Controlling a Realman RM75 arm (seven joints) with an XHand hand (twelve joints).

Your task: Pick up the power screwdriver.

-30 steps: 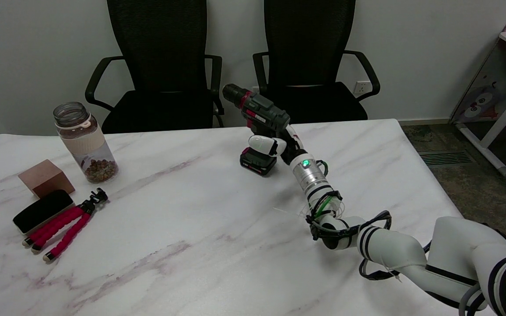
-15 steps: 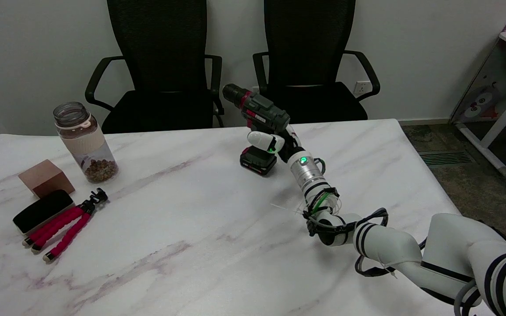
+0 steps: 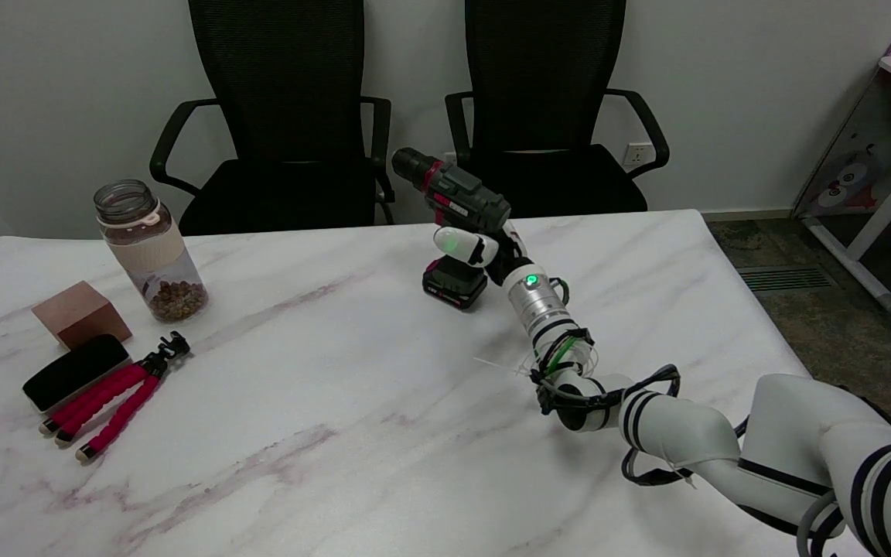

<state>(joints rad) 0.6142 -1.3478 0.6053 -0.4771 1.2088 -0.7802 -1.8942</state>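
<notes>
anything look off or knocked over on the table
Nothing stands out. The dark green power screwdriver stands upright on its battery base, the right hand open at its grip; the clear glass jar stands upright too.

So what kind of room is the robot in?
Probably an office or a lab meeting room. Two black mesh office chairs stand behind a white marble-look table, and there is a wall socket on the plain white wall.

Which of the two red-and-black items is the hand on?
The power screwdriver standing at the table's far edge; the right hand is open at its handle. The red-legged tripod lies flat, far left.
</notes>
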